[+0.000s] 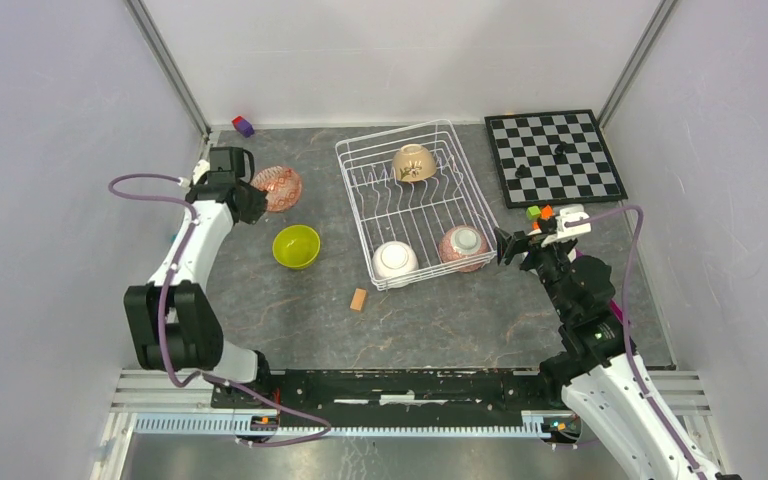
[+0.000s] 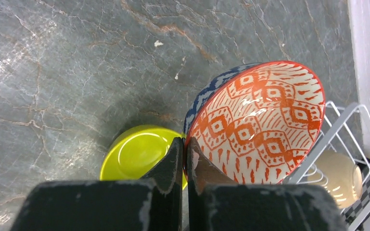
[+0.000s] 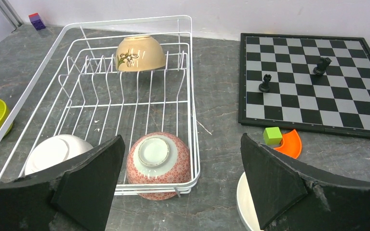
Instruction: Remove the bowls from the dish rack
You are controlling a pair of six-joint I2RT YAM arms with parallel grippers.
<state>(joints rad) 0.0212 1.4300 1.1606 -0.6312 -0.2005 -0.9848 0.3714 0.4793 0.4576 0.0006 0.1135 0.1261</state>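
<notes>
The white wire dish rack [image 1: 410, 210] stands mid-table and holds a beige bowl [image 1: 414, 162] at its far end, a plain white bowl [image 1: 395, 260] and a pink-red speckled bowl [image 1: 463, 246], both upside down at its near end. My left gripper [image 2: 184, 142] is shut on the rim of the blue-and-white patterned bowl [image 2: 257, 120], whose inside is orange-red, left of the rack. The lime-green bowl [image 1: 296, 246] sits upright on the table beside it. My right gripper [image 3: 182, 136] is open and empty just right of the rack's near corner. A second white bowl [image 3: 244, 202] sits on the table under it.
A chessboard [image 1: 555, 157] with a few black pieces lies at the far right. A green cube [image 3: 272, 135] and an orange curved piece [image 3: 289, 143] lie near its front edge. A purple block [image 1: 243, 125] sits by the back wall, and a small wooden block [image 1: 359, 299] lies in front of the rack.
</notes>
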